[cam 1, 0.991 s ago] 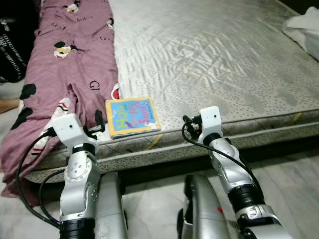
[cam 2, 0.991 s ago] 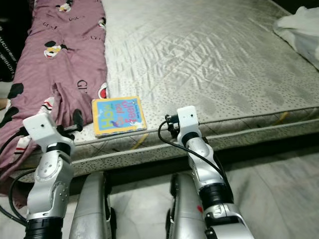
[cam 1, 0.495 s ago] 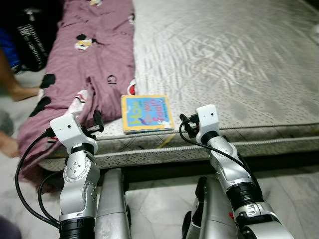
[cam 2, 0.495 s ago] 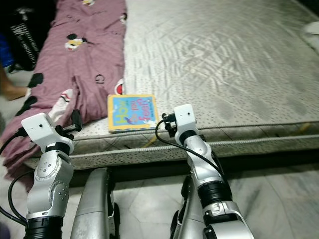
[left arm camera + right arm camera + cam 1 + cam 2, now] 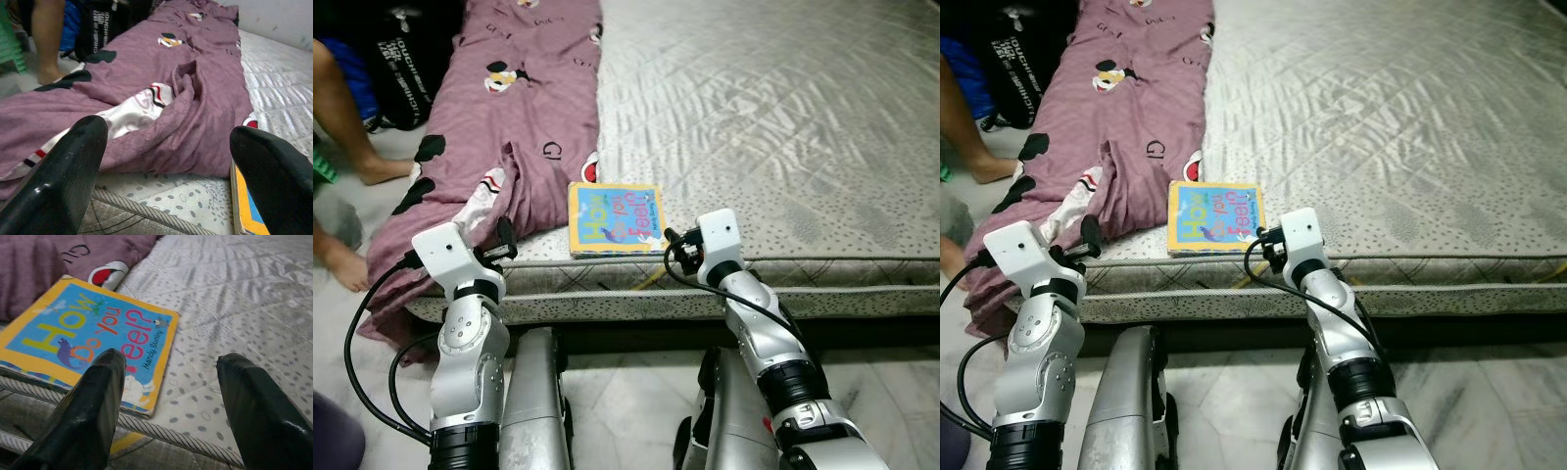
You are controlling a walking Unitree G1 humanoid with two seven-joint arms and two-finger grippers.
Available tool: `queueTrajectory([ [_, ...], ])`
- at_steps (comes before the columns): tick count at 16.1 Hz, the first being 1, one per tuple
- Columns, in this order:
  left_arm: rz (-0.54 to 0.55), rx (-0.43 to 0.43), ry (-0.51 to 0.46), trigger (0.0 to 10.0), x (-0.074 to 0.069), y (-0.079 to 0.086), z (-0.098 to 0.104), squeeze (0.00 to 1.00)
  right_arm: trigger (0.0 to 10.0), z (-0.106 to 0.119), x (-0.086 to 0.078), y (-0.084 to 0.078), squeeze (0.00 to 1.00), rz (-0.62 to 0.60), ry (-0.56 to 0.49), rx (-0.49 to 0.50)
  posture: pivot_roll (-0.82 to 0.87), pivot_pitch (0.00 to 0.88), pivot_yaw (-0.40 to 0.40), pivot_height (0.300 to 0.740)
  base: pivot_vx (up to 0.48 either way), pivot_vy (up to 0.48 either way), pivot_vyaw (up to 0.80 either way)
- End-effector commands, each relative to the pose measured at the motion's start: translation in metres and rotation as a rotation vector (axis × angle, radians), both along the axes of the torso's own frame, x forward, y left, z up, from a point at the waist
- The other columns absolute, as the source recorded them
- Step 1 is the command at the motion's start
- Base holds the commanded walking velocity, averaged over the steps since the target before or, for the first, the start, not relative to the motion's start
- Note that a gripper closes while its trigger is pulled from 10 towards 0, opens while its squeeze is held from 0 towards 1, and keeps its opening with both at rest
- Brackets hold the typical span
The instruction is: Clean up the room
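The book (image 5: 616,218) lies flat at the near edge of the mattress (image 5: 783,117), its yellow-bordered blue cover reading "How Do You Feel?" with an author line beside it (too small to be sure of). Just to its left, touching its far corner, sprawls the purple blanket (image 5: 499,127) printed with cartoon mice and "G" letters. The right gripper (image 5: 166,396) hovers at the mattress edge just right of the book, fingers (image 5: 93,401) spread apart, holding nothing. The left gripper (image 5: 171,166) sits near the blanket's near edge, fingers likewise wide apart and empty. A person's bare legs (image 5: 352,117) and a black bag with white lettering (image 5: 406,59) are at far left. Since a second ago the view has swung left, bringing those legs in, and the white cloth at far right has slipped out.
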State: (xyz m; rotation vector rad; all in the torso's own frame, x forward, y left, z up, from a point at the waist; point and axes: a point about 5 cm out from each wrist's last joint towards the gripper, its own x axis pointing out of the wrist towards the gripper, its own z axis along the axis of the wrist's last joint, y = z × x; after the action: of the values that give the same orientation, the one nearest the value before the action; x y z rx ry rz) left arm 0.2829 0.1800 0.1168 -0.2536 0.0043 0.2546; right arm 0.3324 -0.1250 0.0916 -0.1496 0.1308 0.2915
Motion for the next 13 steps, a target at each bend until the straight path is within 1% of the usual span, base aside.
queueTrajectory([
  [1,-0.017,-0.008,0.041,10.0,0.002,0.001,-0.007,0.00,10.0,0.000,-0.001,-0.001,0.00,0.000,-0.002,0.006,0.03,0.110,-0.002,0.509,0.000,0.000,0.00],
  [2,-0.017,-0.018,0.048,10.0,0.004,0.003,-0.009,0.00,10.0,0.000,-0.001,-0.001,0.00,-0.001,-0.002,0.005,0.02,0.110,-0.002,0.499,0.000,0.000,0.00],
  [4,-0.021,-0.029,0.049,10.0,0.010,0.009,-0.009,0.00,10.0,0.001,-0.001,-0.004,0.00,-0.005,-0.005,-0.004,0.02,0.111,-0.002,0.499,0.000,0.000,0.00],
  [5,0.001,-0.051,0.063,10.0,0.013,0.012,-0.012,0.00,10.0,0.001,-0.001,-0.007,0.00,-0.011,-0.006,-0.014,0.01,0.113,-0.003,0.499,0.000,0.000,0.00],
  [7,0.004,-0.043,0.093,10.0,0.016,0.013,-0.015,0.00,10.0,0.001,-0.003,-0.013,0.00,-0.023,-0.011,-0.020,0.00,0.123,-0.006,0.499,0.000,0.000,0.00],
  [8,-0.010,-0.067,0.099,10.0,0.020,0.012,-0.017,0.00,10.0,0.003,-0.007,-0.021,0.00,-0.040,-0.025,-0.032,-0.01,0.132,-0.012,0.499,0.000,0.000,0.00],
  [9,-0.010,-0.074,0.106,10.0,0.023,0.013,-0.017,0.00,10.0,0.003,-0.010,-0.028,0.00,-0.056,-0.029,-0.040,-0.02,0.144,-0.017,0.499,0.000,0.000,0.00],
  [10,-0.007,-0.087,0.099,10.0,0.026,0.013,-0.017,0.00,10.0,0.003,-0.017,-0.040,0.00,-0.081,-0.030,-0.062,-0.04,0.170,-0.026,0.499,0.000,0.000,0.00],
  [11,-0.009,-0.091,0.094,10.0,0.026,0.013,-0.017,0.00,10.0,0.003,-0.019,-0.043,0.00,-0.087,-0.031,-0.067,-0.04,0.170,-0.026,0.499,0.000,0.000,0.00],
  [12,-0.024,-0.087,0.082,10.0,0.029,0.011,-0.015,0.00,10.0,0.000,-0.029,-0.061,0.00,-0.127,-0.016,-0.105,-0.06,0.199,-0.037,0.499,0.000,0.000,0.00],
  [13,-0.033,-0.082,0.076,10.0,0.030,0.010,-0.014,0.00,10.0,-0.001,-0.034,-0.067,0.00,-0.139,-0.012,-0.114,-0.07,0.213,-0.043,0.499,0.000,0.000,0.00],
])
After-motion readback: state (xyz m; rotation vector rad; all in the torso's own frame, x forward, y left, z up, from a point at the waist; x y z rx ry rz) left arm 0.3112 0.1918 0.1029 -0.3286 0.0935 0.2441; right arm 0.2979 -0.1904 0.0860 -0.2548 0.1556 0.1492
